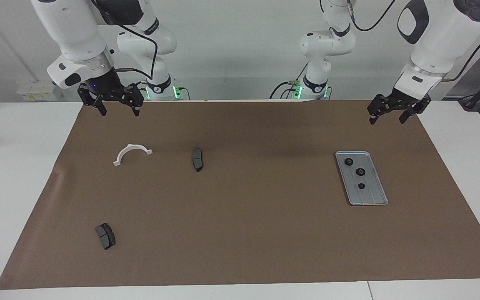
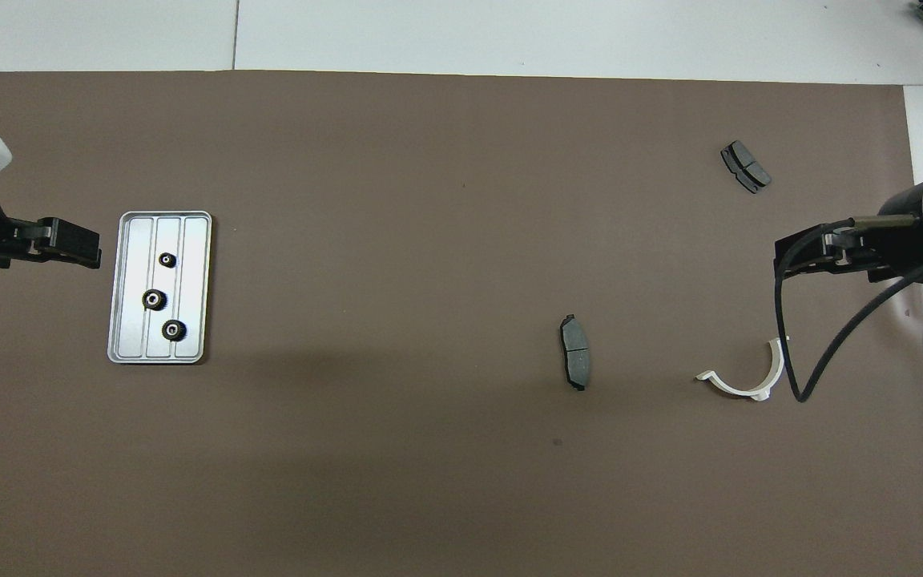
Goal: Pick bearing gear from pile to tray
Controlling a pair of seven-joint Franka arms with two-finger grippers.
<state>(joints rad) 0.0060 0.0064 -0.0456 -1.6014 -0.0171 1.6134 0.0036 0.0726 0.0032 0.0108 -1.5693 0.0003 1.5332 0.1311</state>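
While both arms hang raised over the mat, three small black gears lie in the tray, in a loose row along its length. The tray lies flat on the brown mat, toward the left arm's end of the bench, and its long side runs from the robots' edge toward the edge away from them. One gear is in the tray's end nearest the robots, a second gear sits at about the middle, and the third gear is a little farther from the robots. They do not touch each other.

The left gripper hangs over the mat at the left arm's end, about midway between the robots' edge and the edge away from them. Its jaws stand open and hold nothing. The right gripper hangs over the mat at the right arm's end, also about midway between those edges. Its jaws stand open and hold nothing.

Three loose parts lie on the mat, well apart from each other. A white half-ring bracket lies toward the right arm's end, about midway between the robots' edge and the edge away from them. One dark brake pad lies beside it, more toward the middle of the bench. A second brake pad lies near the mat's corner at the right arm's end, close to the edge away from the robots.
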